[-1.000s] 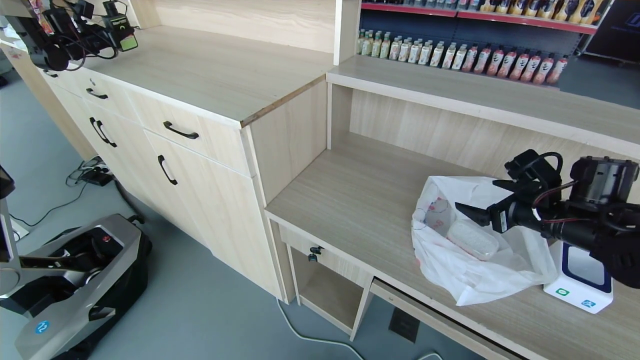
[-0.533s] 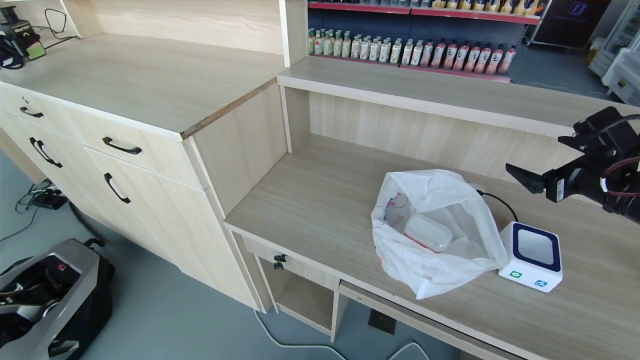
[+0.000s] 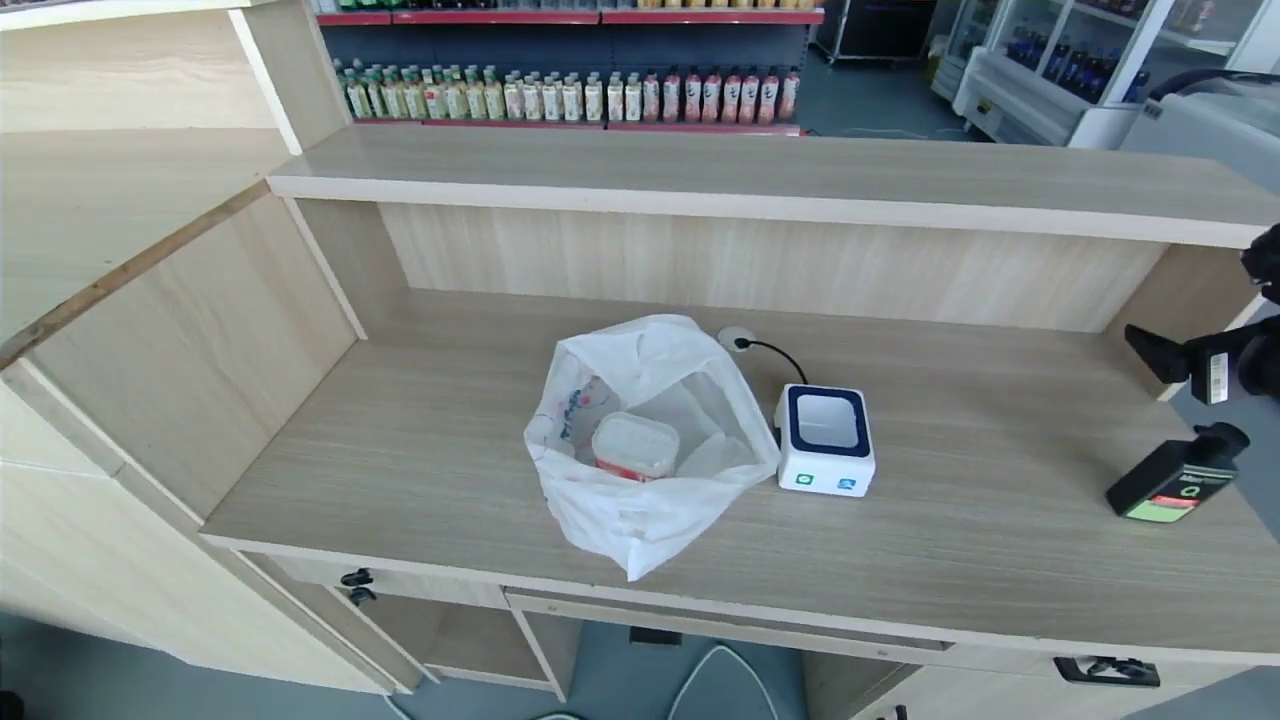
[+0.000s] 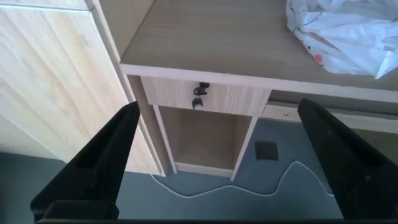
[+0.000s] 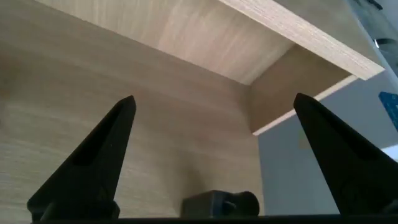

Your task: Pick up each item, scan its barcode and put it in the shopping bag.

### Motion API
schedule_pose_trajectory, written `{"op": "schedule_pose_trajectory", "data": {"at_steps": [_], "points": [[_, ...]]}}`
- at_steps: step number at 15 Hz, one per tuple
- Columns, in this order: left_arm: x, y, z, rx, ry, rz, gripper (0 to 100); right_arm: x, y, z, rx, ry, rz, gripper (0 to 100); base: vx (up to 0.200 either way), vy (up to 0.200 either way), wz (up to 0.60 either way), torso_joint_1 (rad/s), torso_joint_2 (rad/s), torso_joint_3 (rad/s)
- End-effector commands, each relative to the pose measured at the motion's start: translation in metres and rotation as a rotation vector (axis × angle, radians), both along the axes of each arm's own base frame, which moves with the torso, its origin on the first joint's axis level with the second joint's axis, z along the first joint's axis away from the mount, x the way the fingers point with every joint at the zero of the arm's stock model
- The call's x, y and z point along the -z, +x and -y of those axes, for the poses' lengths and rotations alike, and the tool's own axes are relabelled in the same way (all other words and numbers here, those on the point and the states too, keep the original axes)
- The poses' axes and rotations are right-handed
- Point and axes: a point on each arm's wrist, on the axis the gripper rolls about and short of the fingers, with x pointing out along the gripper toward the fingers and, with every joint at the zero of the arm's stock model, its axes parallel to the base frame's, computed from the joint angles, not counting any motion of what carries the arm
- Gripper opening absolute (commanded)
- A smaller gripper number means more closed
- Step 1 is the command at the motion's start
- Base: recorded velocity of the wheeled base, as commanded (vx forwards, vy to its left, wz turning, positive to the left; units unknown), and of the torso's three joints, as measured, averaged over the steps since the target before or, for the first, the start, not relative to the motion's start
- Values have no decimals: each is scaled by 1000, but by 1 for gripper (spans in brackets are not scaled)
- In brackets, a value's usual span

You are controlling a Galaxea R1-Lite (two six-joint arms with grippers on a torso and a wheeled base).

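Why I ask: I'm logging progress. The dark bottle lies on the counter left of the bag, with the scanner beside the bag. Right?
Not quite: the head view shows the dark bottle lying on the counter right of the bag, beyond the scanner, which does stand beside the bag.

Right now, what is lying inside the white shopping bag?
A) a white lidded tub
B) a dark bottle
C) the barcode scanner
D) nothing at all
A: a white lidded tub rests inside the open shopping bag, while the barcode scanner stands beside the bag and the dark bottle lies at the far right of the counter.
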Motion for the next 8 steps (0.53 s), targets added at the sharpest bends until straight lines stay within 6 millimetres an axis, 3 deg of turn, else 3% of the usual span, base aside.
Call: {"op": "schedule_pose_trajectory", "data": {"at_steps": [1, 5, 8], "points": [[0, 0, 0, -1, 1, 0, 100, 0, -10, 7, 47, 11, -1, 100, 0, 0, -600, -2, 27, 17], [0, 0, 0, -1, 1, 0, 100, 5, -18, 15, 151, 120, -5, 100, 0, 0, 0, 0, 0, 0], [0, 0, 0, -1, 1, 0, 100, 22, -26, 23, 200, 251, -73, 100, 0, 0, 0, 0, 0, 0]]}}
